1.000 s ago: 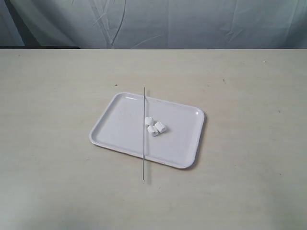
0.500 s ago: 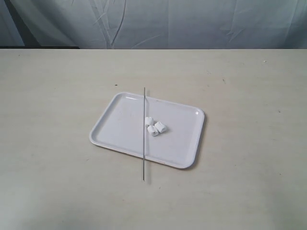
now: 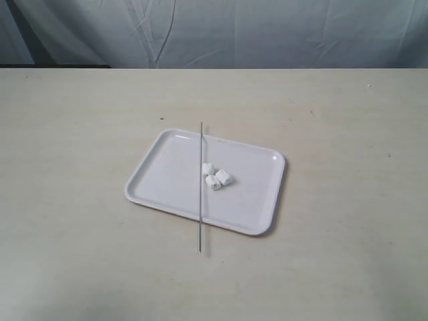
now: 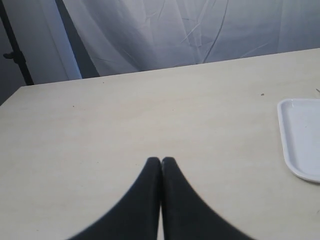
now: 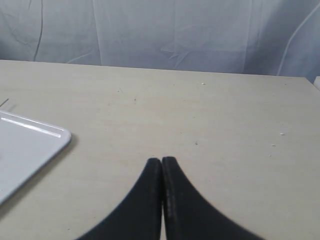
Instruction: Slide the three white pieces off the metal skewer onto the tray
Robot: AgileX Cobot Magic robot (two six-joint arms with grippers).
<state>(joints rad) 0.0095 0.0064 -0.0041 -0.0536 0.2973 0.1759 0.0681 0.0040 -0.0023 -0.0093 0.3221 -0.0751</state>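
Observation:
The white tray lies in the middle of the table. Three white pieces sit clustered on it, just right of the metal skewer. The thin skewer lies straight across the tray, its near end past the front rim on the table; whether any piece is still on the rod I cannot tell. Neither gripper shows in the exterior view. My left gripper is shut on nothing above bare table, with a tray corner off to one side. My right gripper is likewise shut and empty, the tray's corner at the frame edge.
The pale wooden table spreads wide on all sides of the tray. A wrinkled grey-white curtain hangs behind its far edge. A dark stand pole rises past the table in the left wrist view.

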